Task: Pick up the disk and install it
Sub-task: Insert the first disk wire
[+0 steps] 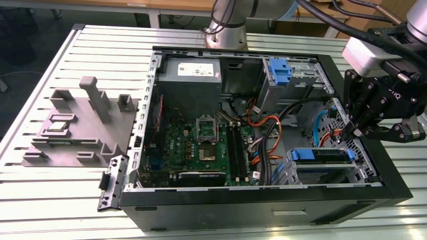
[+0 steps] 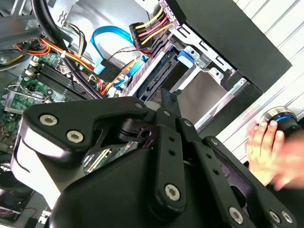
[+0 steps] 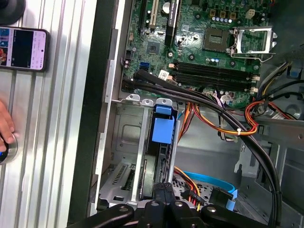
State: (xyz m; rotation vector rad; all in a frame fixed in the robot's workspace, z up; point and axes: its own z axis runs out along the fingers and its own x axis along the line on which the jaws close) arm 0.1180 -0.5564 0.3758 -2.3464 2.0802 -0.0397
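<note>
The disk (image 1: 322,154) sits in the drive bay at the front corner of the open computer case (image 1: 267,197), on the exterior view's right, with its blue carrier bracket (image 3: 163,129) facing up. In the second wrist view the bracket's blue end (image 2: 185,56) shows inside the metal bay. My gripper (image 1: 357,132) hangs above the case's right wall, just over the bay. In both wrist views its black fingers (image 2: 165,95) lie close together, and the tips (image 3: 163,189) sit right at the disk's edge with nothing held between them.
A motherboard (image 1: 200,145), orange and black cables (image 3: 223,123) and a blue-handled caddy (image 1: 280,70) beside the power supply (image 1: 192,70) fill the case. A grey fixture plate (image 1: 80,125) lies on the exterior view's left. A person's hand (image 2: 266,142) and a phone (image 3: 23,49) rest on the table outside.
</note>
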